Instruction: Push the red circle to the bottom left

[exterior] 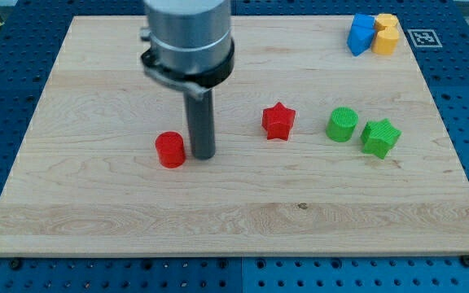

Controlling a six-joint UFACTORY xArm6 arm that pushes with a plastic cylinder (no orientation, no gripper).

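Note:
The red circle is a short red cylinder left of the middle of the wooden board. My tip stands just to the view's right of the red circle, very close to it or touching; I cannot tell which. The dark rod rises from the tip to the grey arm head at the view's top.
A red star lies right of the tip. A green circle and a green star lie further right. A blue block and a yellow block sit together at the top right corner.

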